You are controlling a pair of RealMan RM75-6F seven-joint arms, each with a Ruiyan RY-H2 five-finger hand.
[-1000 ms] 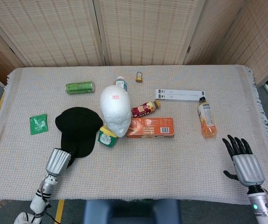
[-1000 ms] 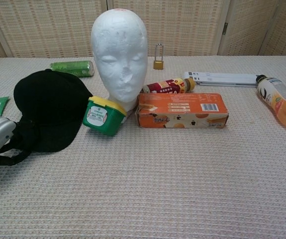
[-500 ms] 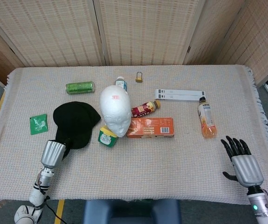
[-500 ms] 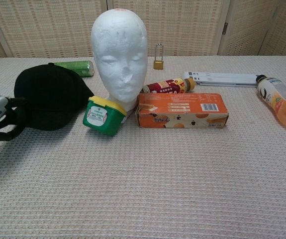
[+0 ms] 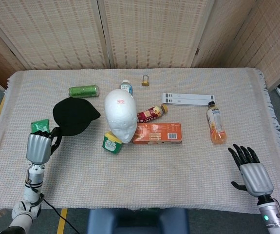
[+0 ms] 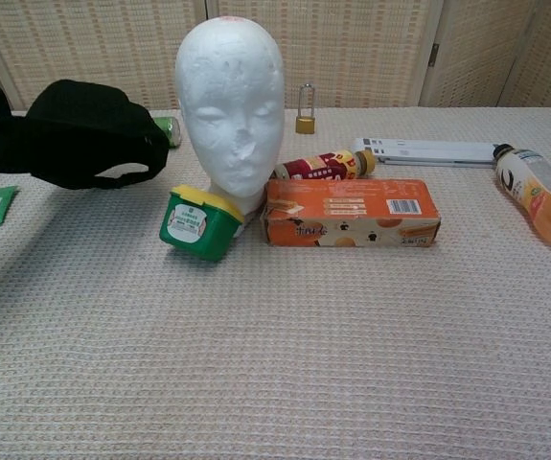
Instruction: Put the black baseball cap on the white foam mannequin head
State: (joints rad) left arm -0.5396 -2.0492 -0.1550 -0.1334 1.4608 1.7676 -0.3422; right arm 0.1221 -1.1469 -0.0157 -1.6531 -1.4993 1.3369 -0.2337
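Left robot hand (image 5: 38, 145) at nine o'clock on the surface (image 5: 178, 165), fingers curled around the brim of the black baseball cap (image 5: 73, 114). Cap lifted clear of the cloth, hanging just at nine o'clock of the white foam mannequin head (image 5: 121, 115), not touching it. Green packet (image 5: 39, 125) lying flat just beside that hand; green can (image 5: 84, 90) at twelve o'clock of the cap. Green tub (image 6: 195, 222) against the head's base, orange box (image 5: 158, 133) at its three o'clock. Juice bottle (image 5: 216, 124) farther right. Right robot hand (image 5: 249, 168) at four o'clock, fingers spread wide, holding nothing.
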